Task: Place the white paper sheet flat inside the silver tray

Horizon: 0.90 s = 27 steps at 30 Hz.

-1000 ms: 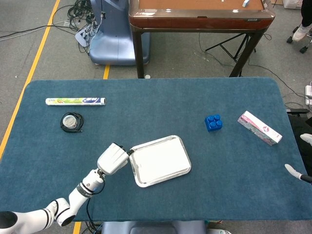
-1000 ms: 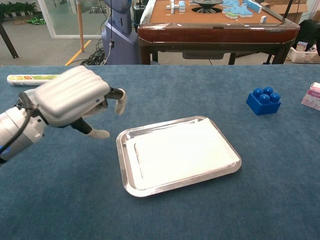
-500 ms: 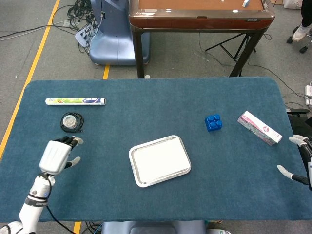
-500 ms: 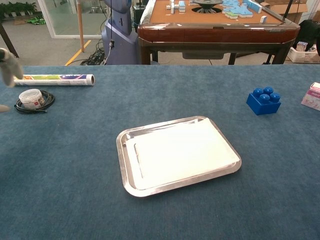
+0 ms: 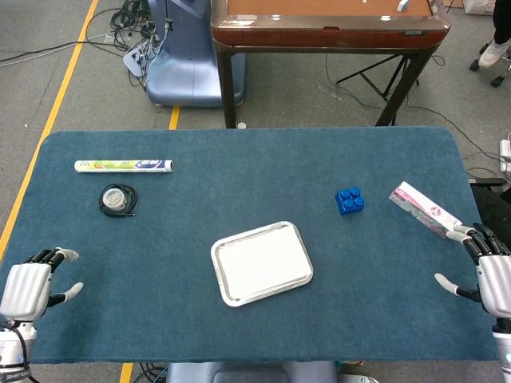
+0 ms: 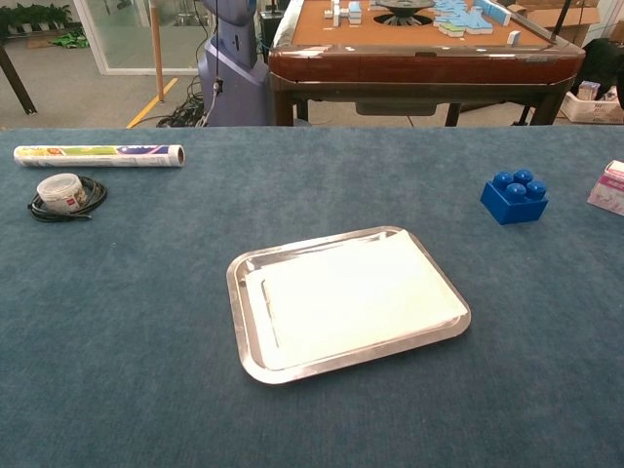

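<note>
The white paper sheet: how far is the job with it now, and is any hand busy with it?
Done, it seems: the white paper sheet lies flat inside the silver tray, within its rim. Nothing is in hand: the left hand and right hand hang open at the table's side edges, holding nothing. No step looks left.

Looks like a robotics lab or test hall: bare grey concrete floor (image 5: 72,48) with yellow lane tape (image 5: 60,100), tangled cables (image 5: 132,20) beside a blue machine base (image 5: 180,64), blue felt-covered tabletop (image 5: 239,175), and a wooden game table (image 6: 419,44) behind.
</note>
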Each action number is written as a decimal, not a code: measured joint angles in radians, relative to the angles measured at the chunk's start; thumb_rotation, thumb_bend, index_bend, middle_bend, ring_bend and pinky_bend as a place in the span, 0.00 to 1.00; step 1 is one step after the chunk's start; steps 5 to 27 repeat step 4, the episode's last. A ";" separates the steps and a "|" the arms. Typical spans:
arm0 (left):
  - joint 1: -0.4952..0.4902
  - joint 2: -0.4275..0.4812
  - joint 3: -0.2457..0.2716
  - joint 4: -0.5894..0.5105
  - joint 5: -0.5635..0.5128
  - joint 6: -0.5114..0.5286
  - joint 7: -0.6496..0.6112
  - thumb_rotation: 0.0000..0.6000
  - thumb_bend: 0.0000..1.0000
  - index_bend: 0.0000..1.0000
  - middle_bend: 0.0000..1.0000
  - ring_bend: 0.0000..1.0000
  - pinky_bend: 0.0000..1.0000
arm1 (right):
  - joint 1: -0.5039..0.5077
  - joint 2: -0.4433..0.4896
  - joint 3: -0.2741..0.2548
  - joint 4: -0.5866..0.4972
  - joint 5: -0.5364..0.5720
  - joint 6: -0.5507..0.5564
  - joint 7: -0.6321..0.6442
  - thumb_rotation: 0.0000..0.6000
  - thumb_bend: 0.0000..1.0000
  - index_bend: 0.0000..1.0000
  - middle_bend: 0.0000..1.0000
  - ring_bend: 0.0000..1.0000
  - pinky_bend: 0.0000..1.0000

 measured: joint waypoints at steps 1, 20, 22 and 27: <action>0.009 0.008 -0.003 0.000 0.002 0.009 -0.007 1.00 0.09 0.44 0.45 0.39 0.50 | 0.001 -0.001 0.000 0.001 -0.001 0.000 -0.002 1.00 0.00 0.29 0.26 0.13 0.30; 0.023 0.017 -0.015 0.001 0.007 0.032 -0.022 1.00 0.09 0.44 0.45 0.39 0.50 | 0.004 -0.001 0.000 0.001 0.002 -0.004 0.000 1.00 0.00 0.29 0.26 0.13 0.30; 0.023 0.017 -0.015 0.001 0.007 0.032 -0.022 1.00 0.09 0.44 0.45 0.39 0.50 | 0.004 -0.001 0.000 0.001 0.002 -0.004 0.000 1.00 0.00 0.29 0.26 0.13 0.30; 0.023 0.017 -0.015 0.001 0.007 0.032 -0.022 1.00 0.09 0.44 0.45 0.39 0.50 | 0.004 -0.001 0.000 0.001 0.002 -0.004 0.000 1.00 0.00 0.29 0.26 0.13 0.30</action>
